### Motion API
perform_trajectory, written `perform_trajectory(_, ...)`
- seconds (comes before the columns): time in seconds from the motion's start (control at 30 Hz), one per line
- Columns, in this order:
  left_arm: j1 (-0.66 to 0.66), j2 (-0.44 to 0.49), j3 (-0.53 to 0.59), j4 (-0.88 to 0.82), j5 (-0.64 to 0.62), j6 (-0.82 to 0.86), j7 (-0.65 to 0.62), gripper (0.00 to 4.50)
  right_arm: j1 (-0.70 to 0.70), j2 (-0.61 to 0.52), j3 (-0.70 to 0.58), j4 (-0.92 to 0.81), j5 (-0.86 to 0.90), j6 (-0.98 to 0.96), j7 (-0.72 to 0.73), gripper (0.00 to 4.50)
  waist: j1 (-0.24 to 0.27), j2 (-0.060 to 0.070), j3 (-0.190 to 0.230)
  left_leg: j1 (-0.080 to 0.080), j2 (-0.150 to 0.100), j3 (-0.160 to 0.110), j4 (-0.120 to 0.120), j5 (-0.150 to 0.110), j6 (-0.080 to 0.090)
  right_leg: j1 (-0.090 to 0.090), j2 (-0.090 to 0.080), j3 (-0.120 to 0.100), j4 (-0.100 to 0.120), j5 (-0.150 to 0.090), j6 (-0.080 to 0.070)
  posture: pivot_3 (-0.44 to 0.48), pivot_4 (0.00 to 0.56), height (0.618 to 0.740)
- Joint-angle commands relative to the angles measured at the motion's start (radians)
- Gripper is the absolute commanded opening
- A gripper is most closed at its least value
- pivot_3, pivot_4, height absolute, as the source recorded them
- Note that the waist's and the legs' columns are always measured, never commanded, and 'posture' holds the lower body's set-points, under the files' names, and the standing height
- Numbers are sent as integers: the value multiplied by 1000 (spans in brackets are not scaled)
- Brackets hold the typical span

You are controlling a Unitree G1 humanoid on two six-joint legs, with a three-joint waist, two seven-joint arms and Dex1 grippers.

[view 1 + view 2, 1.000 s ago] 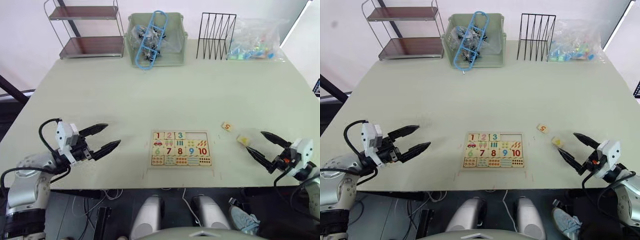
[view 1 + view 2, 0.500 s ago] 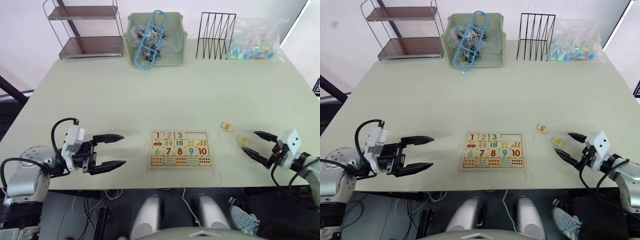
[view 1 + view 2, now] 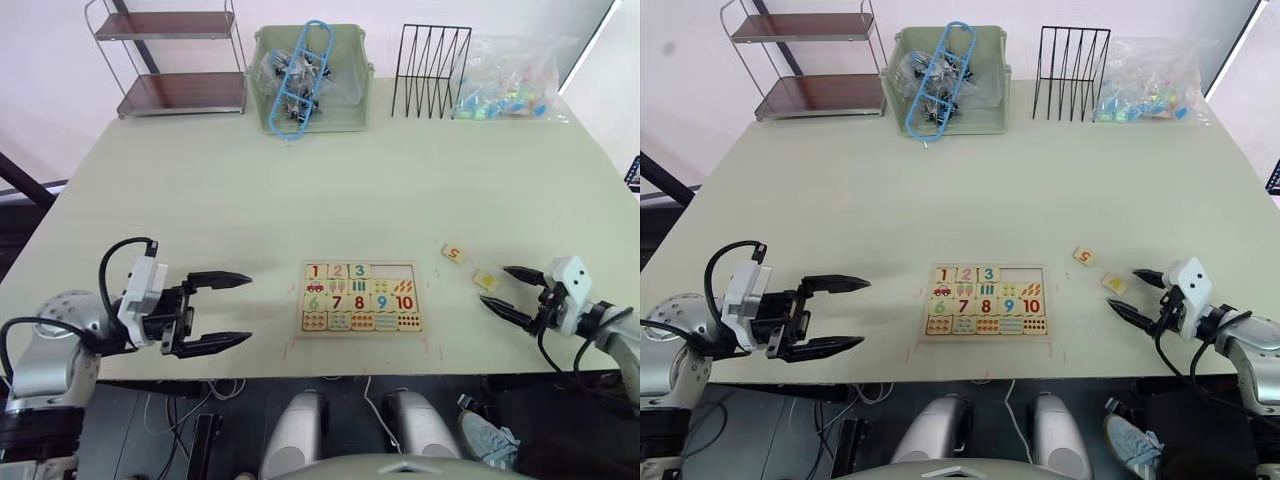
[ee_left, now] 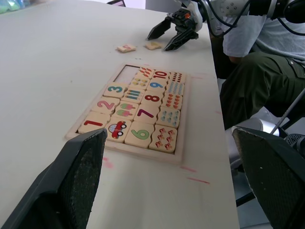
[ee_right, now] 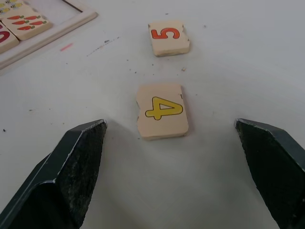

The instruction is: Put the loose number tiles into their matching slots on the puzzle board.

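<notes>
The right gripper [image 3: 510, 292] stood wide open and empty on the pale desk [image 3: 300, 190], its black fingers flanking a small square wooden tile printed with a yellow 4 [image 5: 162, 110]. Just beyond lay a like tile with a red 5 [image 5: 169, 37]. The left gripper [image 3: 238, 310] gaped empty, well left of the wooden puzzle board [image 3: 361, 297], where 1, 2, 3 sat seated and the last two slots [image 3: 395, 270] looked bare, as best seen.

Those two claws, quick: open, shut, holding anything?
Left end effector: open, empty.
Right end effector: open, empty, facing the 4 tile.
</notes>
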Motion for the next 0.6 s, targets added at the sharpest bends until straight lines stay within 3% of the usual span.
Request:
perform_trajectory(0.03, 3, 3, 20, -26, -17, -21, -8, 4440, -19, -9, 11, -5, -8, -10, 14, 4500, 0, 0, 0, 0, 0, 0, 0, 0, 0, 0, 0, 0, 0, 0, 0, 0, 150, 739)
perform_trajectory(0.27, 18, -2, 24, -33, -19, -30, 1, 4440, -31, -20, 34, 38, -42, -16, 21, 4500, -1, 0, 0, 0, 0, 0, 0, 0, 0, 0, 1, 0, 0, 0, 0, 0, 150, 739)
perform_trajectory(0.3, 19, -2, 25, -34, -19, -30, 2, 4500, -31, -21, 35, 41, -43, -11, 21, 3993, -1, 0, 0, 0, 0, 0, 0, 0, 0, 0, 1, 0, 0, 0, 0, 0, 150, 739)
perform_trajectory(0.33, 21, -2, 25, -35, -20, -31, 3, 4500, -30, -22, 36, 43, -44, -6, 21, 3993, 0, 0, 0, 0, 0, 0, 0, 0, 0, 0, 0, 0, 0, 0, 0, 0, 150, 739)
perform_trajectory(0.43, 24, -2, 26, -39, -22, -31, 4, 4500, -25, -28, 37, 45, -49, 12, 15, 2611, 0, 0, 0, 0, 0, 0, 0, 0, 0, 0, 1, 0, 0, 0, 0, 0, 150, 739)
perform_trajectory(0.47, 24, -2, 27, -39, -23, -31, 4, 4500, -23, -29, 37, 42, -50, 21, 11, 2360, 0, -1, 0, 0, 0, 0, 0, 0, 0, 0, 0, 0, 0, 0, 0, 0, 150, 739)
perform_trajectory(0.53, 25, -2, 27, -39, -24, -31, 3, 4500, -21, -35, 40, 34, -57, 33, 5, 1251, 1, -2, -1, 0, 0, 0, 0, 0, 0, 1, 0, 0, 0, 0, 0, 0, 150, 739)
perform_trajectory(0.57, 25, -2, 27, -40, -24, -30, 4, 4500, -20, -38, 43, 29, -62, 39, 3, 921, 1, -2, -1, 1, 0, 0, 0, 0, 0, 1, 0, 0, 0, 0, 0, 0, 150, 739)
perform_trajectory(0.6, 25, -2, 26, -41, -25, -30, 4, 4500, -18, -45, 45, 16, -66, 50, 0, 871, 1, -2, -1, 1, 0, 0, 0, 0, 0, 1, 0, 0, 0, 0, 0, 0, 150, 739)
